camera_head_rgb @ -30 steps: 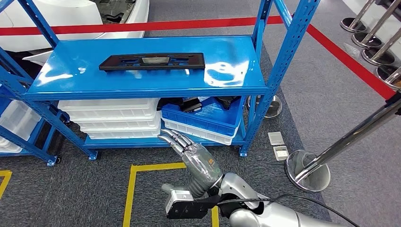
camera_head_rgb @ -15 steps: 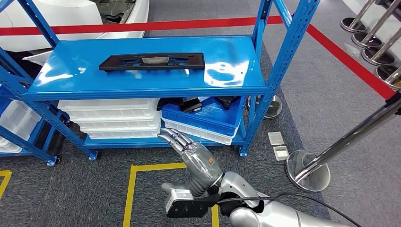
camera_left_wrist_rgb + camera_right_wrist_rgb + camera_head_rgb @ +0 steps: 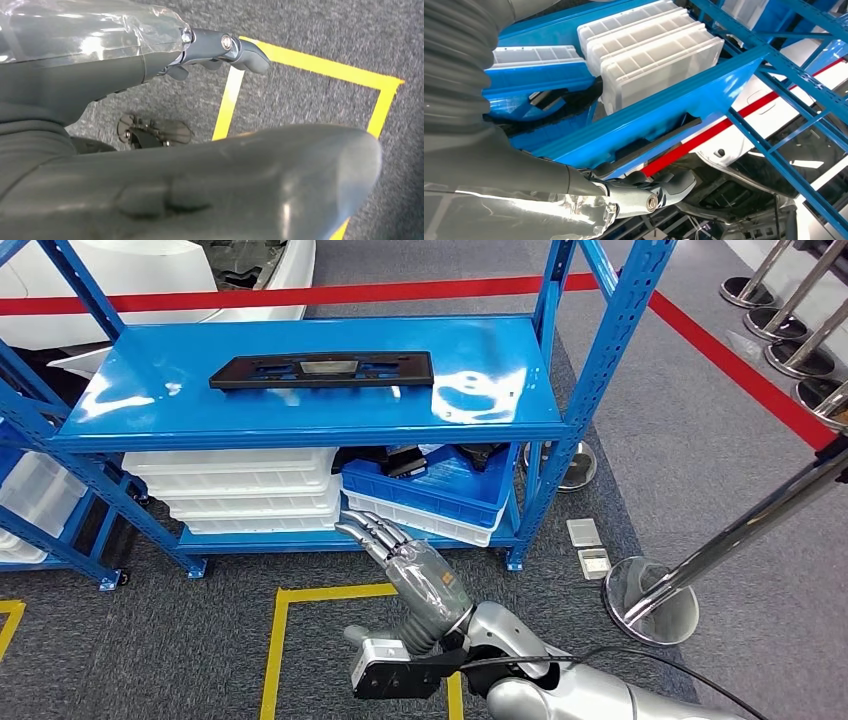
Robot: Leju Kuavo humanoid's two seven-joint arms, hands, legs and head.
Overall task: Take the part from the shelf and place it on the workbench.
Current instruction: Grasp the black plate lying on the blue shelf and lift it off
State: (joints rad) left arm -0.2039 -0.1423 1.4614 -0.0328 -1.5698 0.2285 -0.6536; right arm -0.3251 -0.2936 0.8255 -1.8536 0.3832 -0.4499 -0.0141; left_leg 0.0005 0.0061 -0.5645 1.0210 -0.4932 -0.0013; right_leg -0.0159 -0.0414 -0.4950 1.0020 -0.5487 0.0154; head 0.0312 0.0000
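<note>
Reaching right robot hand [image 3: 400, 555], fingers spread, empty, before blue bin [image 3: 430, 495]; part [image 3: 322, 370] on shelf [image 3: 150, 425] above.

1. The blue shelf [image 3: 480, 350] has bare surface to the right of the black part [image 3: 322, 370].
2. Blue uprights [image 3: 600, 340] flank that opening at the right.
3. Below, stacked white bins [image 3: 240, 490] and a tilted blue tray [image 3: 430, 495] fill the lower tier, just ahead of the right hand [image 3: 400, 555].
</note>
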